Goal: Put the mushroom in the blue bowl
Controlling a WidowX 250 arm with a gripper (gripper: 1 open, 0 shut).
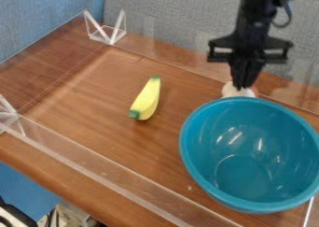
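Note:
The mushroom [232, 88] lies on the wooden table just behind the blue bowl [206, 133], and only a small cream and brown part of it shows. My gripper [245, 81] points straight down and hangs right over the mushroom, its dark fingertips reaching down to it and covering most of it. Whether the tips touch the mushroom is hidden. The fingers look close together, and their gap is too small and dark to read. The large teal bowl sits at the front right with nothing in it.
A yellow-green banana toy [145, 98] lies at the table's middle, left of the bowl. Clear acrylic walls [88, 165] fence the wooden table, with triangular brackets at the back left [106, 27] and left edge [10, 117].

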